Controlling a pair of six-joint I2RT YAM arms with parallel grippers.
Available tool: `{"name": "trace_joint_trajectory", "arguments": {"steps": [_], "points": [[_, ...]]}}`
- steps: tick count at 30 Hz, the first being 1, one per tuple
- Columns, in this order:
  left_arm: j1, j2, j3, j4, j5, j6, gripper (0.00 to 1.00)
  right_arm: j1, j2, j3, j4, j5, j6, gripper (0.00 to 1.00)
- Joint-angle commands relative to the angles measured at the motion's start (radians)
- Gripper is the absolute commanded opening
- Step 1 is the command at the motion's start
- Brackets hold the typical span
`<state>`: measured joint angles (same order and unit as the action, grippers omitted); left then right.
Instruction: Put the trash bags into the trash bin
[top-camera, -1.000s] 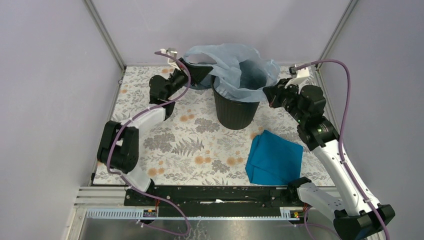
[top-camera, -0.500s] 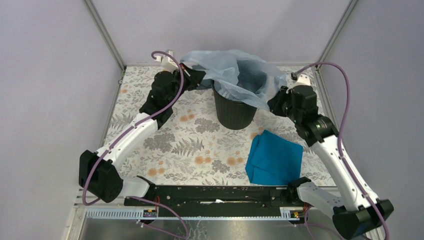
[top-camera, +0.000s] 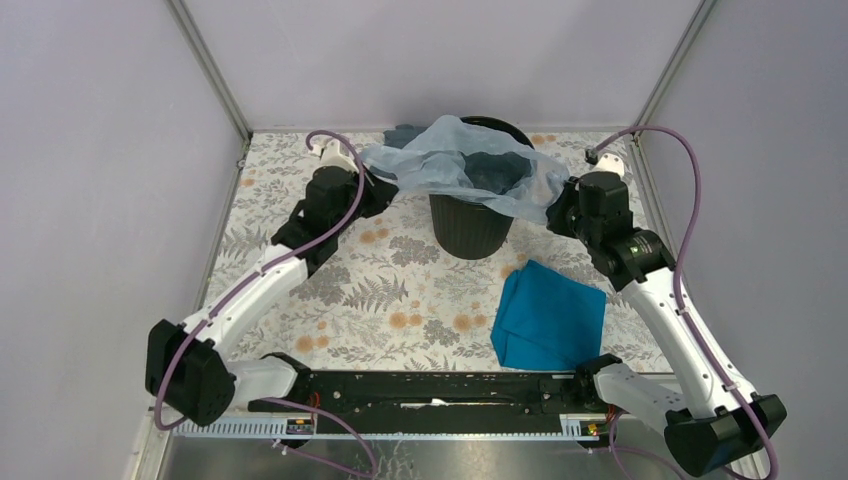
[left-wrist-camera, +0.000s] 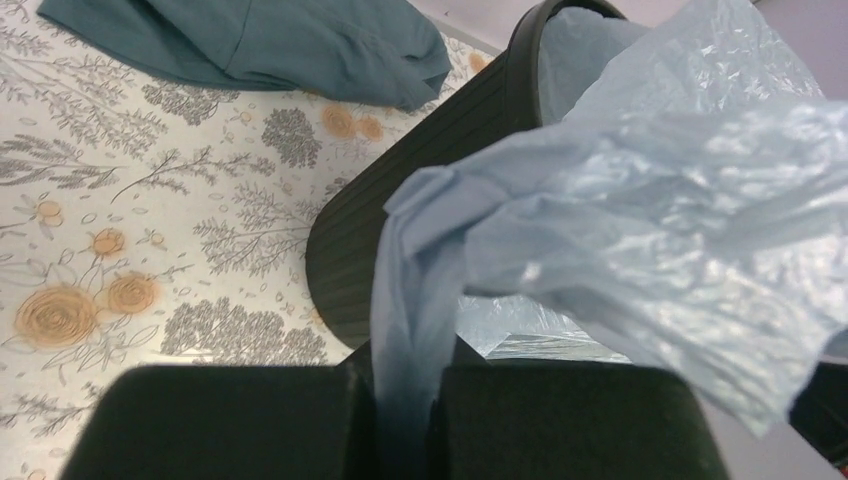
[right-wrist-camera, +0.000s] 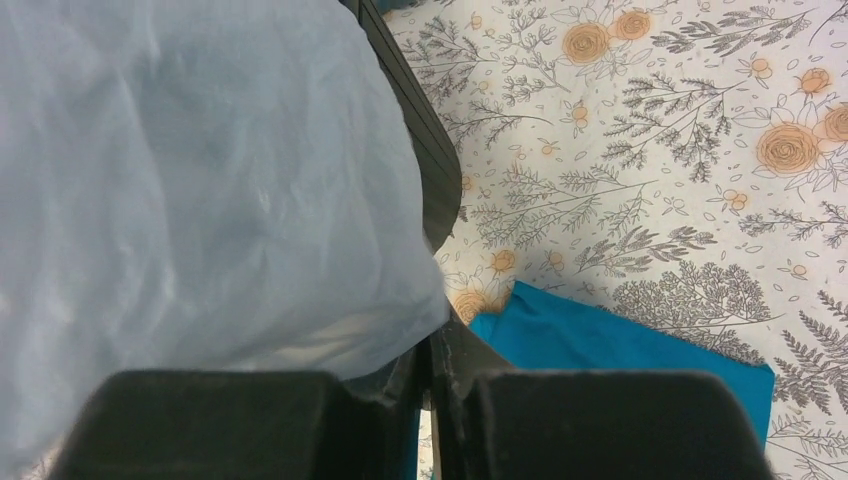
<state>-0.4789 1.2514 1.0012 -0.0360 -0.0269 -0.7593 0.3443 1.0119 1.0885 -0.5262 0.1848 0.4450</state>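
- We are inside a booth with pale lilac walls (top-camera: 450, 50); the table (top-camera: 300, 290) has a cover printed with grey ferns and orange flowers.
- The black trash bin (top-camera: 468, 225) stands upright toward the far middle of the table.
- The pale blue trash bag (top-camera: 450, 160) is spread over the bin's mouth. It is pulled out to the left and right beyond the rim, and part of the film sags into the opening.
- The left gripper (left-wrist-camera: 405, 385) is just left of the bin, and we see its jaws clamped on a bunched strip of the bag's left edge.
- The right gripper (right-wrist-camera: 428, 385) is just right of the bin. Its jaws are almost together, and the bag's right edge runs down into the slit between them, so we read it as pinching the film.
- A bright teal cloth (top-camera: 548, 315) lies folded on the table near and right of the bin, apart from it.
- A duller grey-blue cloth (left-wrist-camera: 250, 40) lies crumpled on the table at the bin's far left.
- A purple cable (top-camera: 690, 200) loops along each arm.
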Motion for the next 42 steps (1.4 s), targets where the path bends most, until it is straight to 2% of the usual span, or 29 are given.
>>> {"name": "trace_joint_trajectory", "arguments": {"steps": [1, 7, 17, 18, 21, 22, 26, 28, 30, 31, 32, 33, 34, 35, 37, 40, 42], "points": [[0.007, -0.081, -0.037, -0.031, -0.039, 0.055, 0.0, -0.002, -0.038, 0.0, -0.004, 0.065, -0.041, 0.08], [0.009, -0.15, -0.064, -0.091, -0.086, 0.073, 0.0, -0.002, -0.07, -0.033, 0.018, 0.044, -0.037, 0.07], [0.078, -0.252, -0.075, -0.153, 0.001, 0.114, 0.0, -0.002, -0.056, -0.024, -0.043, 0.151, -0.026, 0.06], [0.078, -0.244, -0.073, -0.152, 0.0, 0.115, 0.0, -0.002, -0.055, -0.023, -0.039, 0.156, -0.03, 0.06], [0.081, -0.168, -0.077, -0.116, 0.02, 0.103, 0.0, -0.001, -0.038, -0.027, 0.011, 0.157, -0.037, 0.18], [0.082, -0.132, -0.072, -0.095, 0.052, 0.099, 0.0, -0.003, -0.024, -0.03, 0.042, 0.159, -0.046, 0.18], [0.082, 0.032, -0.049, 0.106, 0.151, 0.1, 0.0, -0.006, 0.063, -0.082, 0.254, 0.203, -0.142, 0.24], [0.089, 0.105, 0.007, 0.121, 0.205, 0.132, 0.0, -0.018, 0.149, -0.022, 0.224, 0.24, -0.157, 0.24], [0.098, 0.132, 0.048, 0.075, 0.246, 0.153, 0.0, -0.018, 0.173, 0.037, 0.167, 0.209, -0.172, 0.22], [0.098, 0.124, 0.04, 0.083, 0.256, 0.17, 0.03, -0.019, 0.153, 0.025, 0.174, 0.191, -0.174, 0.24], [0.099, 0.111, 0.023, 0.092, 0.266, 0.18, 0.11, -0.019, 0.127, -0.006, 0.193, 0.176, -0.178, 0.28], [0.102, 0.092, 0.007, 0.087, 0.27, 0.187, 0.22, -0.019, 0.096, -0.04, 0.199, 0.157, -0.179, 0.33], [0.104, 0.066, -0.003, 0.065, 0.272, 0.196, 0.41, -0.018, 0.069, -0.053, 0.185, 0.13, -0.178, 0.38], [0.106, 0.045, -0.009, 0.043, 0.281, 0.21, 0.53, -0.018, 0.045, -0.059, 0.159, 0.091, -0.178, 0.42], [0.106, -0.018, -0.025, -0.007, 0.319, 0.248, 0.66, -0.018, -0.008, -0.055, 0.077, -0.003, -0.184, 0.51], [0.108, -0.14, -0.054, -0.094, 0.318, 0.305, 0.81, -0.018, -0.101, -0.015, -0.056, -0.076, -0.174, 0.65], [0.108, -0.226, -0.057, -0.164, 0.298, 0.338, 0.88, -0.018, -0.147, 0.034, -0.135, -0.116, -0.179, 0.7]]}}
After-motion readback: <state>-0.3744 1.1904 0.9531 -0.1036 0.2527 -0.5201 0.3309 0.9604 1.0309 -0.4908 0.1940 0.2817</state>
